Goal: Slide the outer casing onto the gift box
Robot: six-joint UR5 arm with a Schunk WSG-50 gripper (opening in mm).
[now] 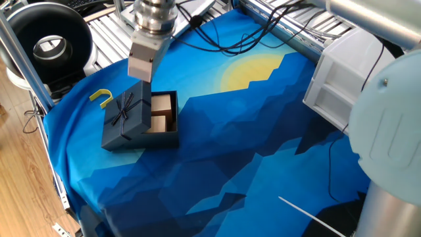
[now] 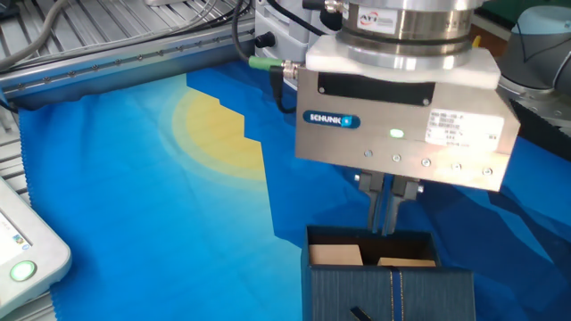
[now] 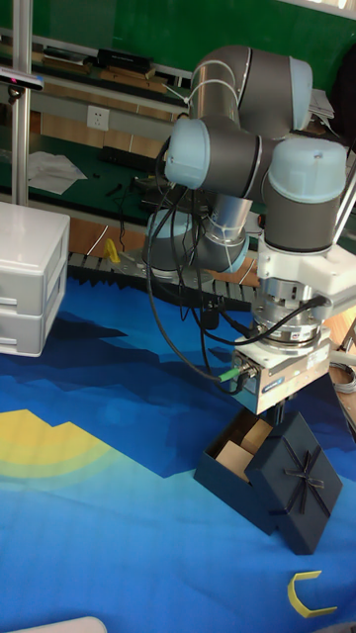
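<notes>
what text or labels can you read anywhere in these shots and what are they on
"SCHUNK": blue label on the silver body of the gripper, seen in the other fixed view.
Small white sticker to the right on the same body: lines of print too small to read.
Red-lettered mark on the flange above the gripper: partly cut off, not readable.
The outer casing and the gift box: no text shows.

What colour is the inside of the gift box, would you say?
Tan-brown cardboard inside the gift box, clearest in one fixed view.
</notes>
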